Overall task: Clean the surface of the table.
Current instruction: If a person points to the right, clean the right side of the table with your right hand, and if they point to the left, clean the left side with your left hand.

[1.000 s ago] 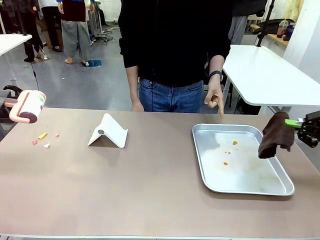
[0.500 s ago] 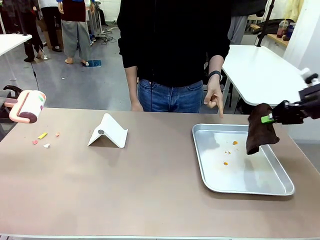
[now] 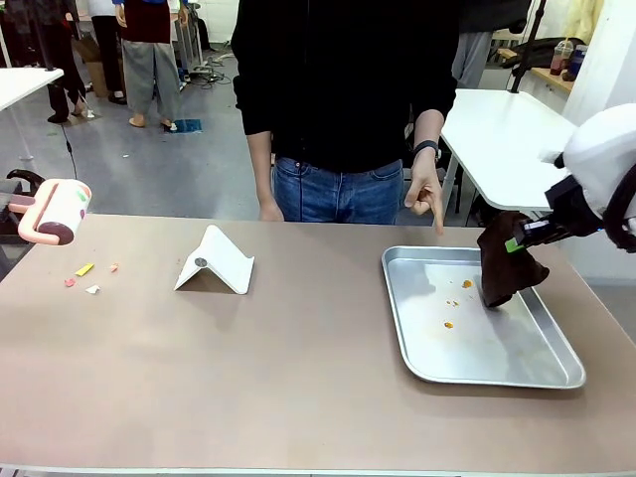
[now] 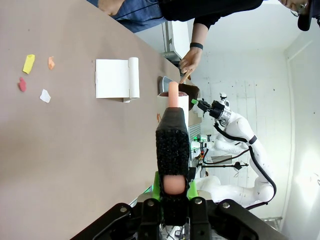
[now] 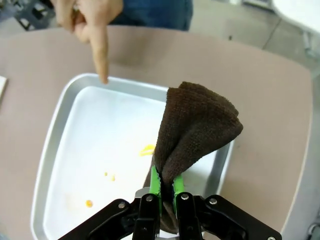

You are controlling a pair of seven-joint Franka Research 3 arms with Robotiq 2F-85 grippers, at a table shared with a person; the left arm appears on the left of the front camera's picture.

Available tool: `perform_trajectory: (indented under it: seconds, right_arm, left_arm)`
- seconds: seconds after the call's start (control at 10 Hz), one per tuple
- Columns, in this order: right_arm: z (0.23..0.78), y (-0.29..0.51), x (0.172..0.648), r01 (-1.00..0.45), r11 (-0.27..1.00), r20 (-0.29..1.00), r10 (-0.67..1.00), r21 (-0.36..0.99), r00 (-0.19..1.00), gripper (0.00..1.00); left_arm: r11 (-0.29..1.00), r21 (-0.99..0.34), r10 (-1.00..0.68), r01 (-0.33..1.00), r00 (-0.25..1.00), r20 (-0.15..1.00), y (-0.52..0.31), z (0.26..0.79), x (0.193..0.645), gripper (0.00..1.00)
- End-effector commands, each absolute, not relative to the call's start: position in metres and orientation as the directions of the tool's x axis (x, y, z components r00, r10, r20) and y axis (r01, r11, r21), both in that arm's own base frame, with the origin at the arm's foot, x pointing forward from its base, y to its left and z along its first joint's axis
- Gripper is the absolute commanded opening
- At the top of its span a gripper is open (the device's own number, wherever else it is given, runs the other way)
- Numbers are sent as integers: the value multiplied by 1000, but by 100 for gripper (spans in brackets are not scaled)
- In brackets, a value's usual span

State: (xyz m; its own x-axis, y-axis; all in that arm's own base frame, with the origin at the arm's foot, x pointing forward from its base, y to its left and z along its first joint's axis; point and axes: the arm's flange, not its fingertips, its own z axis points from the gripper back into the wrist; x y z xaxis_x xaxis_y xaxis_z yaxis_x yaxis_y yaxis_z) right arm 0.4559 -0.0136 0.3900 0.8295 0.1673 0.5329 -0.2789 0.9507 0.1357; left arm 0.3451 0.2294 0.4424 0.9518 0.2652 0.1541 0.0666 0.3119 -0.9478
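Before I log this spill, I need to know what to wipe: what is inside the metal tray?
Small orange stains lie on the metal tray floor. The brown cloth, held by the right gripper, hangs over its far right part; anything under the cloth is hidden.

A shiny tray [image 3: 477, 353] holds orange crumbs [image 3: 448, 324]. A brown cloth [image 3: 502, 270] hangs over it. A white folded stand [image 3: 214, 262] sits near little coloured scraps [image 3: 84, 269], with a pink roller [image 3: 55, 211] farther left.
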Motion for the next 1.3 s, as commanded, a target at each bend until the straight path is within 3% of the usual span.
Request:
perform_trajectory:
  seconds: [0.0,0.6,1.2]
  right_arm:
    - [385,-8,455,-335,942,604,256,19,755,11]
    - [328,29,458,-447,887,490,340,116,803,11]
    - [329,64,418,-538,809,429,409,238,806,11]
  left_arm:
    - [316,-945,261,82,950,170,230,444,342,15]
    - [316,-945,261,82,950,170,230,444,342,15]
    - [316,-945,261,82,950,170,230,444,342,15]
